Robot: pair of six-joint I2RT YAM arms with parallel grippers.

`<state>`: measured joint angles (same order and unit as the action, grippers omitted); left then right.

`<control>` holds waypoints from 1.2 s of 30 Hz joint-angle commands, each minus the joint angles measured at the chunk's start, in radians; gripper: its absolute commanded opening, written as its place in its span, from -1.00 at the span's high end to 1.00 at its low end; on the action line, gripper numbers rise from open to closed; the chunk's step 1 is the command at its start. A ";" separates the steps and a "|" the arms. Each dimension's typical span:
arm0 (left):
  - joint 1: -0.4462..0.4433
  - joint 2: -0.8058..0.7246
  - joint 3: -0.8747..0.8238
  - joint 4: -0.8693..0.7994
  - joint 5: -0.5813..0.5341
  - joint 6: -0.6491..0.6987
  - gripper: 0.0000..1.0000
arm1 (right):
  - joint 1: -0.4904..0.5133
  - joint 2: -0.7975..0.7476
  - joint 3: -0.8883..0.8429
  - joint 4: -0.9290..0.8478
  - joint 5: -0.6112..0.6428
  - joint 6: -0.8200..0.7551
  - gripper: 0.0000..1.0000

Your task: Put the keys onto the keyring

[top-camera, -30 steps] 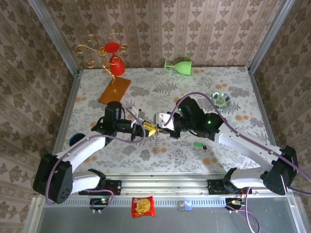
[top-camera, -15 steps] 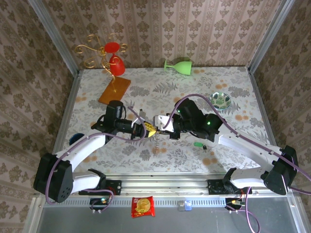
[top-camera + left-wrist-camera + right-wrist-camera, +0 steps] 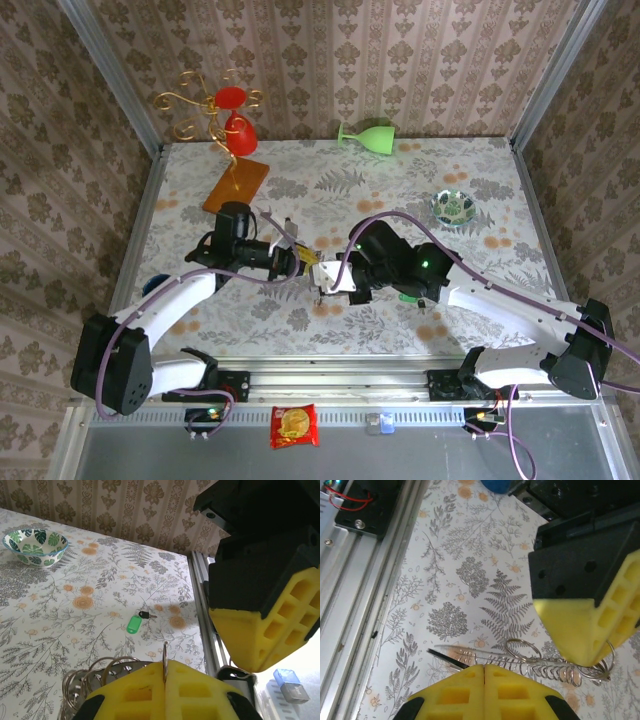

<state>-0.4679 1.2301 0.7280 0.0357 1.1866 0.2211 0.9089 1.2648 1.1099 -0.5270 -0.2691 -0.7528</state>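
Note:
The keyring (image 3: 95, 674) is a coil of thin wire loops with a metal ring (image 3: 164, 656) at its end. My left gripper (image 3: 164, 672) is shut on that ring, above the table's middle (image 3: 303, 262). In the right wrist view the keyring (image 3: 555, 669) stretches sideways just beyond my right gripper (image 3: 484, 669). Its yellow fingers are shut, and I cannot tell if they pinch the wire. The keys lie on the table to the right, a green tag (image 3: 133, 624) touching a dark-headed key (image 3: 145, 614). From above, the green tag (image 3: 408, 297) lies beside my right arm.
A small leaf-patterned bowl (image 3: 453, 206) sits at the right back. A green goblet (image 3: 368, 134) lies by the back wall. A gold wire stand with a red cup (image 3: 232, 125) is on an orange base (image 3: 236, 187). A snack packet (image 3: 295, 425) lies on the near rail.
My right gripper has moved a little nearer. The left gripper has stayed almost still, shut on the ring.

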 commanded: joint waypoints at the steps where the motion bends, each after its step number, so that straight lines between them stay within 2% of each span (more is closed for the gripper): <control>1: 0.006 -0.008 0.026 -0.002 0.041 0.025 1.00 | -0.001 -0.008 0.010 0.035 0.092 0.010 1.00; 4: 0.005 -0.004 0.030 -0.025 0.080 0.029 1.00 | -0.022 -0.031 -0.007 0.096 0.131 0.016 1.00; 12: -0.003 0.017 0.046 -0.078 0.140 0.035 1.00 | -0.047 -0.028 -0.002 0.127 0.099 0.020 1.00; 22: -0.006 0.028 0.063 -0.132 0.143 0.061 1.00 | -0.049 -0.021 0.009 0.127 0.022 0.013 1.00; 36: -0.013 0.038 0.066 -0.137 0.144 0.068 1.00 | -0.042 -0.004 0.010 0.146 0.073 0.025 1.00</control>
<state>-0.4717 1.2633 0.7601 -0.0830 1.2869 0.2592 0.8623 1.2568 1.1088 -0.4053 -0.2119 -0.7410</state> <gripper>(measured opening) 0.053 0.063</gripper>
